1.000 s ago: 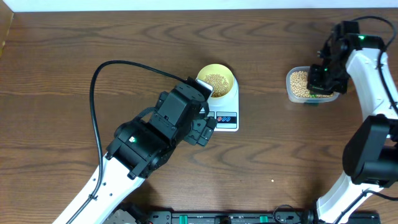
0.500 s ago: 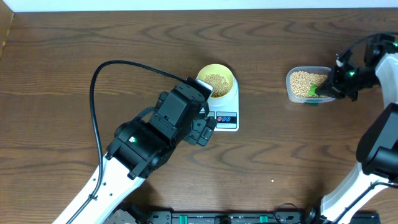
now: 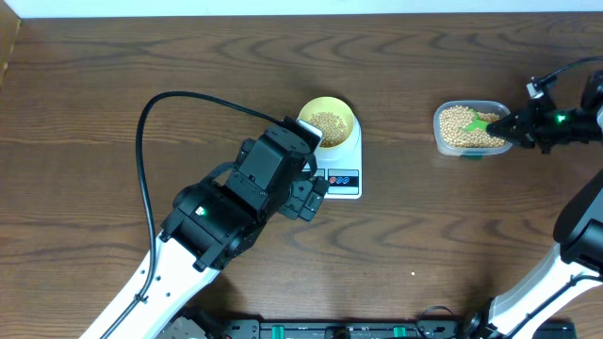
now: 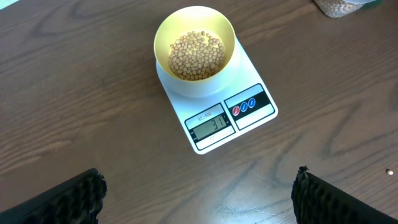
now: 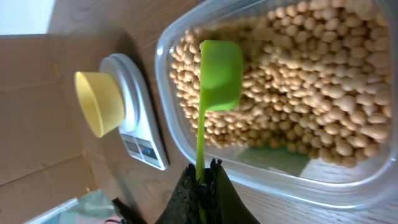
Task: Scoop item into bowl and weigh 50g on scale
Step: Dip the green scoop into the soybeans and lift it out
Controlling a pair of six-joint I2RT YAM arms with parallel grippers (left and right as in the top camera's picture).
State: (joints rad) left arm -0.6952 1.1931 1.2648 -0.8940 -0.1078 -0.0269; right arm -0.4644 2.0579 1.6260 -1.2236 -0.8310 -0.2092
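Your right fingers [image 5: 219, 190] are pinched tight on the very end of the green scoop [image 5: 221, 74]'s thin handle, so its cup reaches out over the soybeans [image 5: 298, 93] in the clear container [image 5: 280, 190]. The cup lies on the heap with no beans showing in it, so I judge you are set to dig. That right arm [image 3: 561, 124] comes in low from the right edge of the desk [image 3: 94, 94].

Your left fingers [image 4: 62, 199] are spread wide and empty. They hover on the near side of the scale [image 4: 252, 71], likely so the wrist camera can read the display [image 4: 211, 122], which seems to show 31. The yellow bowl [image 4: 166, 31], partly filled, sits on the scale's far end.
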